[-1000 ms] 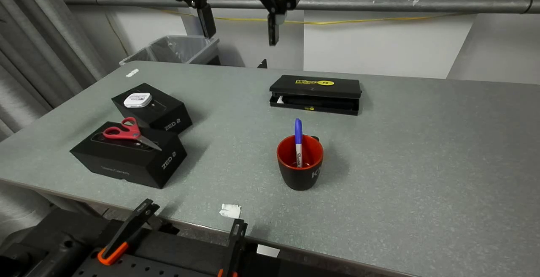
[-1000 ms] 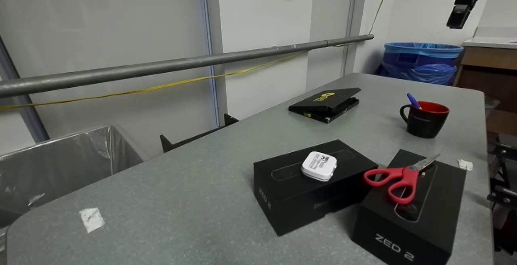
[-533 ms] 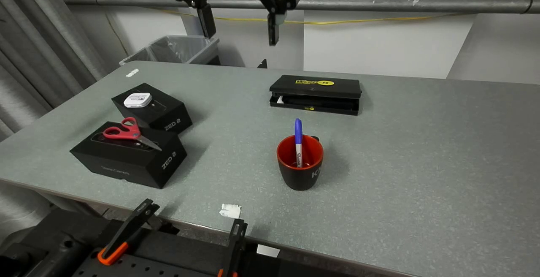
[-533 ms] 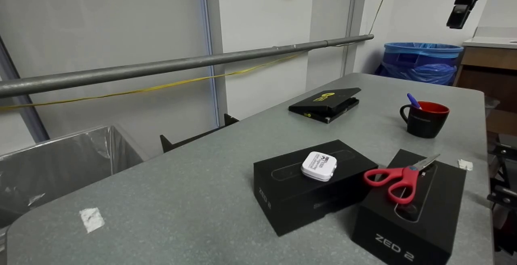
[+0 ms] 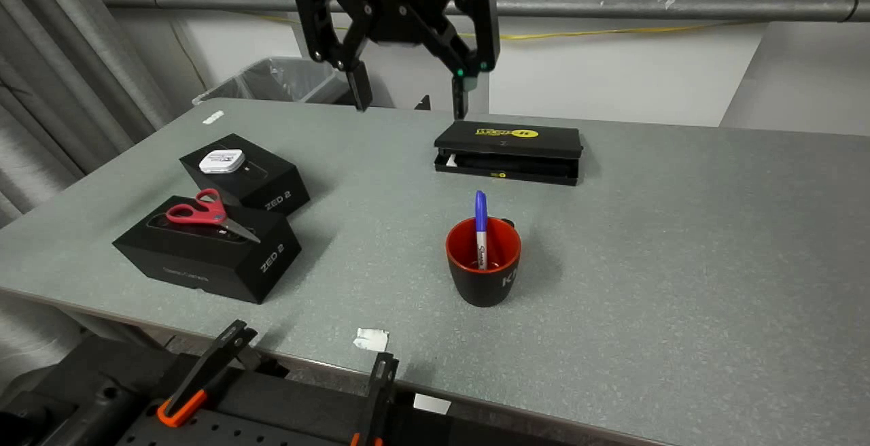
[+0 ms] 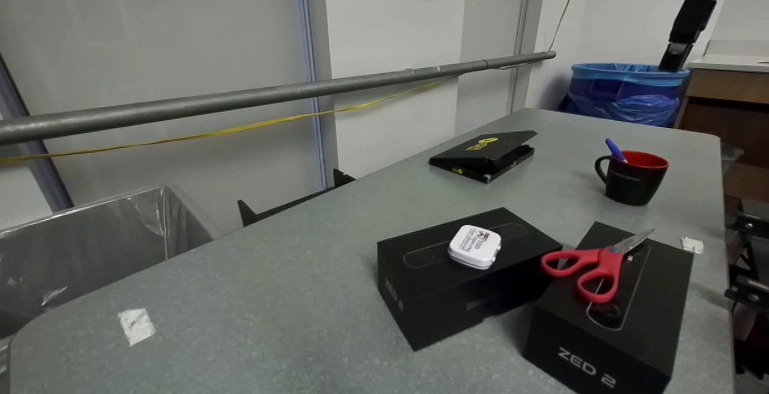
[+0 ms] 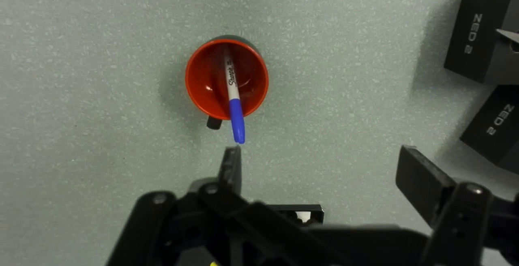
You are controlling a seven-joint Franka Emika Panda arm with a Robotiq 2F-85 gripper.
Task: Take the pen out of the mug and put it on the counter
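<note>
Although nothing on the broad, speckled grey worktop point(image 5: 680, 283) has shifted, your black two-fingered Robotiq pincer point(image 5: 412, 113) has come down over the last half second, sitting lower in both exterior views. Its fingers stand wide apart with nothing between them. The slim, blue-capped pen point(image 7: 233, 95) with a white, plastic-looking barrel leans inside the short, round mug point(image 6: 634, 184), black outside and red within, the cap poking out over the rim. You seem, then, to have begun the approach and nothing more: grasp, lift-out and laying down all remain. The wrist view suggests the pen lies toward one side of the gap, so you will probably want to centre on the cap before descending, lest a fingertip tip the mug.
</note>
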